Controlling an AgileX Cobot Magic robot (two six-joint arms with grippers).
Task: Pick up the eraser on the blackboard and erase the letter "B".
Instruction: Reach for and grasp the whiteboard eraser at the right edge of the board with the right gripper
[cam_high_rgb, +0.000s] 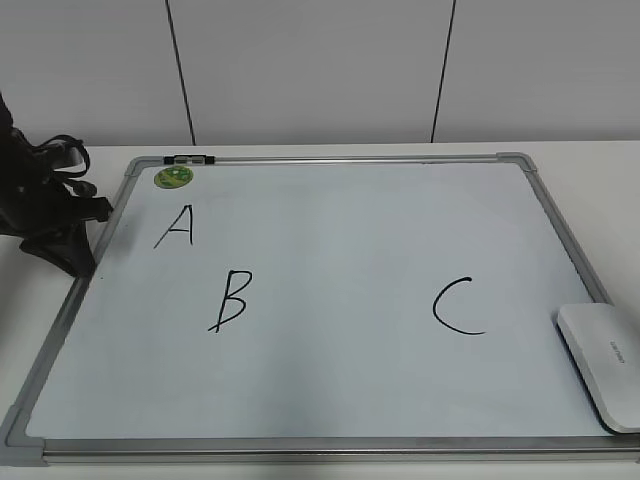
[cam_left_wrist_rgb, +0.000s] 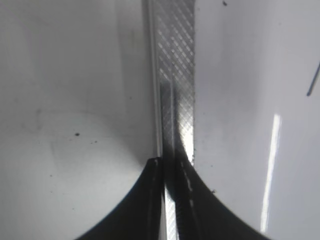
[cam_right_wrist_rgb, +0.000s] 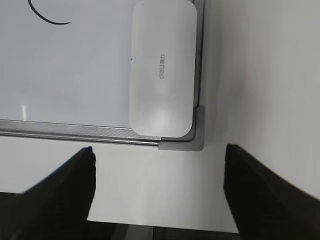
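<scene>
The eraser (cam_high_rgb: 603, 360), a smooth white rounded-rectangular plastic block with small grey lettering on top, lies flat in the near right corner of the blackboard (cam_high_rgb: 330, 445), against the frame, untouched. The letter "B" (cam_high_rgb: 231, 300), a slanted black marker stroke, stands whole at left of centre, between the letter "A" (cam_high_rgb: 176, 226) and the letter "C" (cam_high_rgb: 458, 305); by this evidence, nothing of the task is done: grasp, carry and wipe all remain. The board's surface is pale and glossy, its frame silver-grey, cross-hatched metal with grey plastic corners. The right gripper (cam_right_wrist_rgb: 159, 192) hovers just short of the eraser, fingers spread wide. The left gripper (cam_left_wrist_rgb: 167, 200) sits over the left frame rail, fingers pressed nearly together. A round green magnet (cam_high_rgb: 172, 177) sits at the far left corner.
</scene>
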